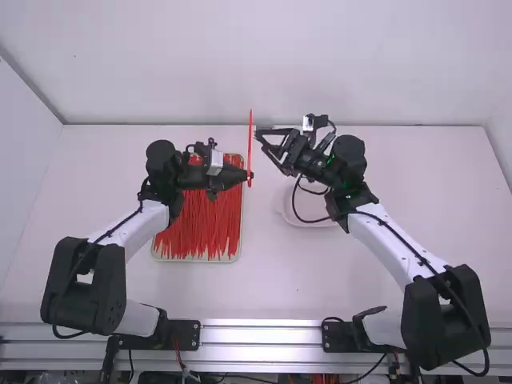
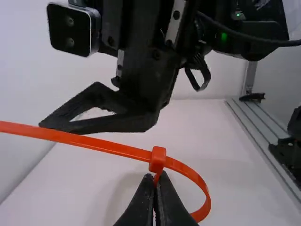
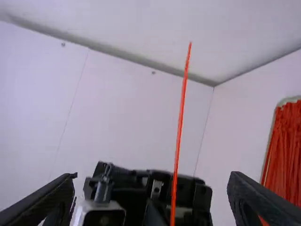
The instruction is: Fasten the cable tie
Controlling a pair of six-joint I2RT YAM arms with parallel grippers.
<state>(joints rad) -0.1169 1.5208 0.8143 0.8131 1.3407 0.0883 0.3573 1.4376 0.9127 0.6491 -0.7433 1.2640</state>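
So the white counter [image 1: 416,192] is carrying the whole setup, and the left arm [image 1: 128,228] and right arm [image 1: 392,240] are both angling in toward the middle, hands nearly facing each other. The left arm is hanging over a tray [image 1: 196,259] that's holding a fat pile of spare ties [image 1: 200,220]. The right hand [image 1: 267,147] is sitting just beside the action with its fingers spread wide, gripping nothing. The left hand [image 1: 242,175] is pinching shut on the red cable tie [image 1: 250,140], holding it up off the counter between the two hands with the long strap sticking straight up. In the left wrist view the strap is already running through the head [image 2: 157,159] and a loose loop [image 2: 203,197] is curling off to one side, so I'm guessing it's threaded but not cinched yet. Handling-wise I'm expecting this thing to weigh next to nothing, springy rather than floppy, and smooth enough to slip through the fingers if grabbed near the tip. I'd be taking the free strap fairly close above the head, flat faces against the pads, while the left hand is anchoring right at the head like it's doing now.
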